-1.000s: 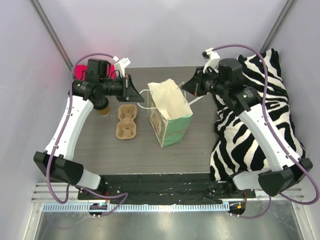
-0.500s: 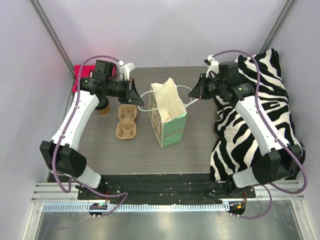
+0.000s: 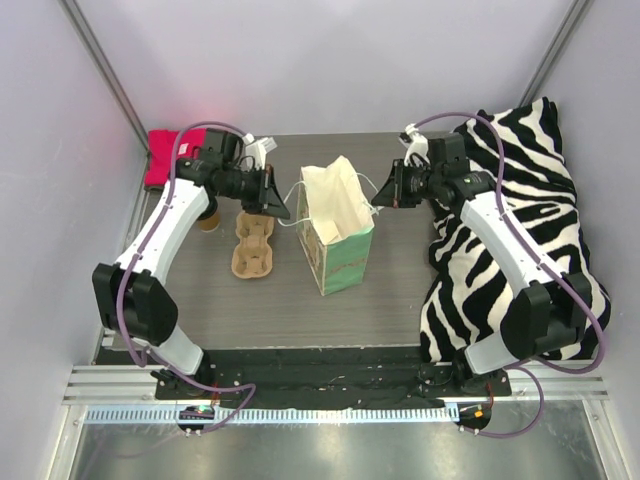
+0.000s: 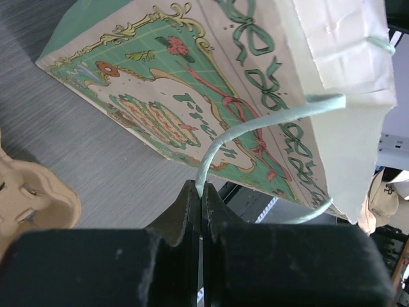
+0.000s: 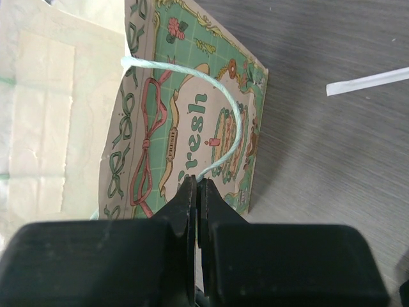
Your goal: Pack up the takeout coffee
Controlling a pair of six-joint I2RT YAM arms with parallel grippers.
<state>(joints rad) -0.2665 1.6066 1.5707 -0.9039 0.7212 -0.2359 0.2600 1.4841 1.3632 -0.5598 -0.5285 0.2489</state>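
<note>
The white-and-green paper bag (image 3: 340,240) stands upright mid-table with its mouth open. My left gripper (image 3: 283,208) is shut on the bag's left string handle (image 4: 255,121). My right gripper (image 3: 381,198) is shut on the right string handle (image 5: 223,109). The left wrist view shows the bag's printed side (image 4: 192,96), and the right wrist view shows the opposite printed side (image 5: 192,121). The tan kraft cup (image 3: 208,219) stands at the far left, partly hidden under my left arm. The black lid is on the cup.
The beige pulp cup carrier (image 3: 253,243) lies left of the bag, its corner in the left wrist view (image 4: 32,195). A red object (image 3: 168,160) sits at the back left. A zebra-striped pillow (image 3: 520,240) fills the right side. A white paper strip (image 5: 367,81) lies on the table.
Both grippers have moved down and toward the near side with the bag handles held. The arms' elbows have swung. The bag has stayed in place.
</note>
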